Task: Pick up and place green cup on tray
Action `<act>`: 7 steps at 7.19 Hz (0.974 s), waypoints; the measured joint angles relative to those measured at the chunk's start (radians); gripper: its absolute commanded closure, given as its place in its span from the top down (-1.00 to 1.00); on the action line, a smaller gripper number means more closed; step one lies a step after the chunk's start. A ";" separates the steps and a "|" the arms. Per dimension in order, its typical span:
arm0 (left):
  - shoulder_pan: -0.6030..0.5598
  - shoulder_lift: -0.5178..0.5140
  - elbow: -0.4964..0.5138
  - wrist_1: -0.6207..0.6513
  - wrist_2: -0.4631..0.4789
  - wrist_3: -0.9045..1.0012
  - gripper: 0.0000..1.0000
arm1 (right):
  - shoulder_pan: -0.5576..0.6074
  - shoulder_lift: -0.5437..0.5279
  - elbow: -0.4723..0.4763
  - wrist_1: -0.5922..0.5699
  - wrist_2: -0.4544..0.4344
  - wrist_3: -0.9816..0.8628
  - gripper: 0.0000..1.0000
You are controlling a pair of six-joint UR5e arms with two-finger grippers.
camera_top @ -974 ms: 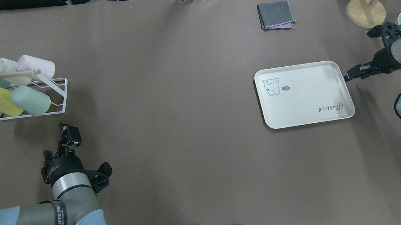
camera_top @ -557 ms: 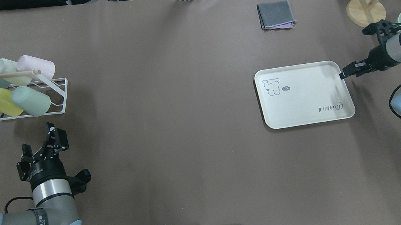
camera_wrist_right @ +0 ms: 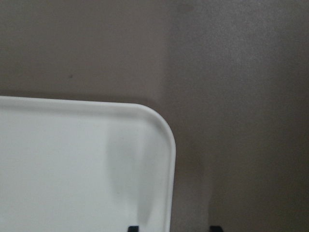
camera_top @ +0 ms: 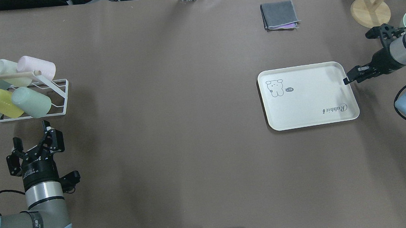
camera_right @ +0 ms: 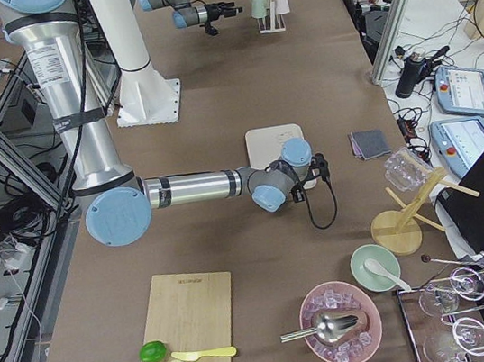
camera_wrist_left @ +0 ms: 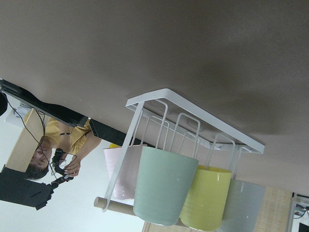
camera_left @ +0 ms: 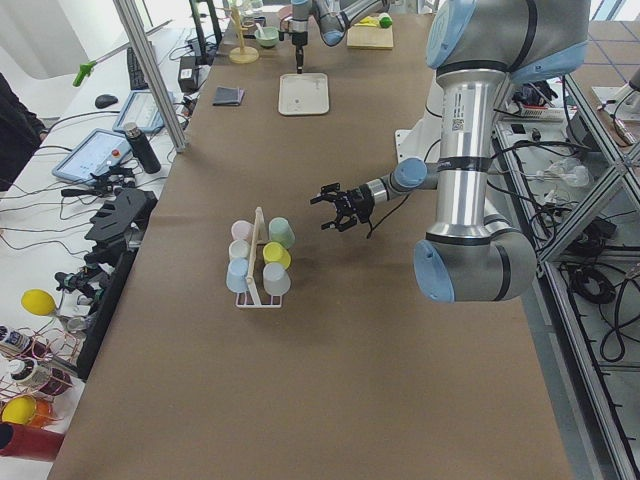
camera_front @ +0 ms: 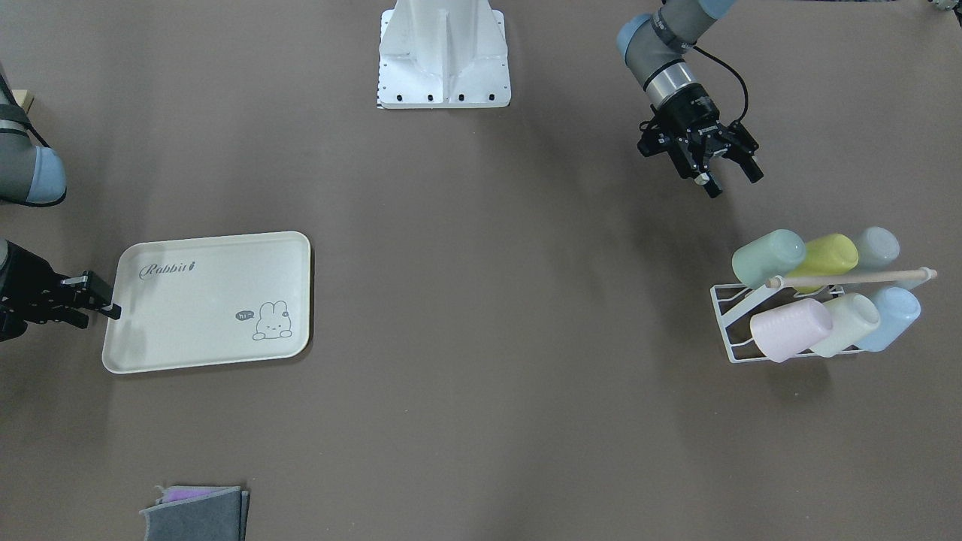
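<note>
**A:** Start at the table's left edge. Where is the green cup?

**B:** The green cup (camera_top: 31,102) lies tilted in the white wire rack (camera_top: 66,97). It is in the row nearer the robot, at the end towards the table's middle, and it touches the yellow cup (camera_top: 3,102). Nothing grips it.

**A:** And the arm beside it?

**B:** The left gripper (camera_top: 33,143) hovers just on the robot's side of the rack. Its fingers are spread wide and empty, and they point at the cups. I take this to be the approach.

**A:** How should it go in?

**B:** It should set the fingers across the green cup's body. One goes on the free side, and the other eases into the seam by the yellow cup without nudging it. The left wrist view suggests the mouth sits on wire prongs. So I'd draw the cup off along its own axis, clear of the wooden bar (camera_top: 2,76).

**A:** Further right?

**B:** The tray (camera_top: 310,94) lies right of the table's middle with nothing on it. The right gripper (camera_top: 347,78) sits at the tray's right rim by the far corner. Its fingers are parted with the rim between them, clamping nothing. It could get in the way of the placement.
</note>
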 measured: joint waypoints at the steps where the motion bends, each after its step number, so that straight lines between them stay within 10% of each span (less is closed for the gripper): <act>1: -0.002 -0.002 0.019 0.000 0.014 0.000 0.95 | -0.001 0.001 -0.001 0.000 0.003 0.000 -0.05; 7: -0.051 -0.041 0.144 -0.032 0.060 -0.003 0.95 | -0.016 0.012 -0.006 0.000 0.005 0.000 -0.25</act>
